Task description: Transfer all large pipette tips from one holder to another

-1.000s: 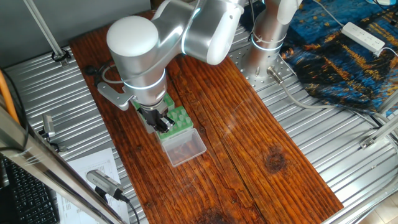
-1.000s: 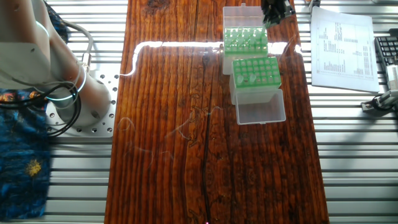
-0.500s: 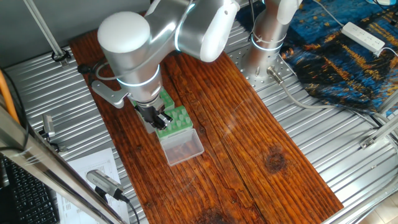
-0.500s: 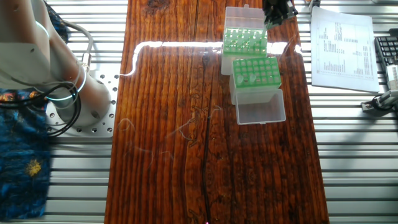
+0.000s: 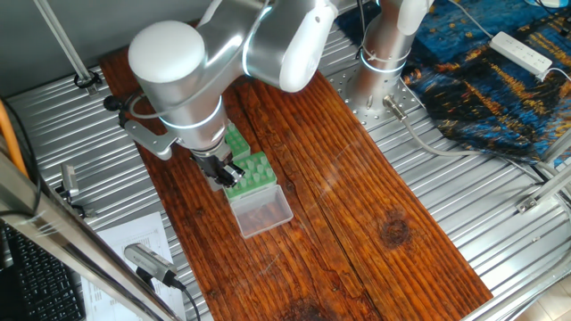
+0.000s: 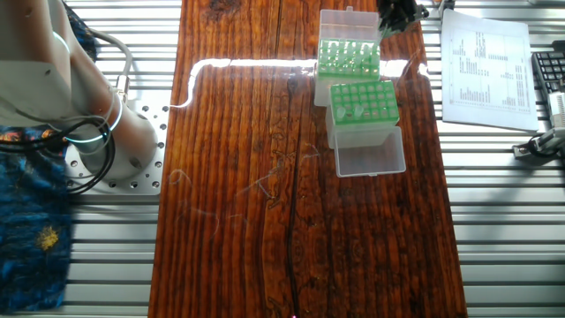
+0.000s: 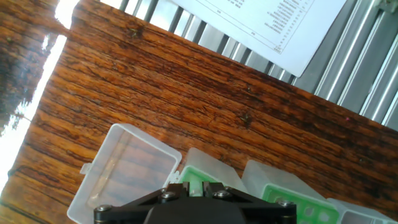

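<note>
While looking for the gripper (image 6: pixel 395 13), found it up high, just beside the tip rack (image 6: pixel 320 71), off the corner near the paper sheet (image 6: pixel 485 71). Saw the large pipette tips (image 6: pixel 349 55) standing straight up in that rack, below and sideways from the jaws. Could not tell jaws open or closed: dark, small, cut off. Saw the fingers at the bottom of the hand view.

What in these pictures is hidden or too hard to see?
- Gripper fingertips: hand view shows them at its bottom edge; too small in either fixed view.
- Any held tip: cannot tell.
- Number of large pipette tips: glare, too small.
- Far rack: largely behind the arm.
</note>
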`<action>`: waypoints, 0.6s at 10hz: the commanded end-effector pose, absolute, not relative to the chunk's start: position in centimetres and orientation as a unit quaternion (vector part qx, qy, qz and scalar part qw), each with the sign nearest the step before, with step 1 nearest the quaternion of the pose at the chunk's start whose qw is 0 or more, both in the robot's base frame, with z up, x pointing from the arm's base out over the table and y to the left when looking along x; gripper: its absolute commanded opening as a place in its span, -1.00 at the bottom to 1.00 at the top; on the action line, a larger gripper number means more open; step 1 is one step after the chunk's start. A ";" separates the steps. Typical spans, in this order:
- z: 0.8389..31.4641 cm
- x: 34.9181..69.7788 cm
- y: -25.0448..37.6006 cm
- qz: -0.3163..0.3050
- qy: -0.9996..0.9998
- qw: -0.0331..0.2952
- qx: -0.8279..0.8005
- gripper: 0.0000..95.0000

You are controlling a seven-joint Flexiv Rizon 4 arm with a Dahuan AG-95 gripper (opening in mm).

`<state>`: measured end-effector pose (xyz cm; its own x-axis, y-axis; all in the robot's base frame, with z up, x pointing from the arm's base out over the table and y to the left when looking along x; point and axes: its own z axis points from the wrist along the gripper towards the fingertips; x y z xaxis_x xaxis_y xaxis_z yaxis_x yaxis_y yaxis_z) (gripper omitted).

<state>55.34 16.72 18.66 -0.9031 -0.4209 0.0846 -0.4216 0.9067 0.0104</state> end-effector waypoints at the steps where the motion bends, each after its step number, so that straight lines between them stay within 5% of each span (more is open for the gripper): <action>1: 18.9 55.2 16.7 0.004 -0.975 0.044 0.218 -1.00; 6: 20.3 55.0 16.3 0.001 -0.972 0.050 0.229 -1.00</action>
<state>55.14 16.34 20.35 -0.8900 -0.4454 0.0978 -0.4456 0.8950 0.0209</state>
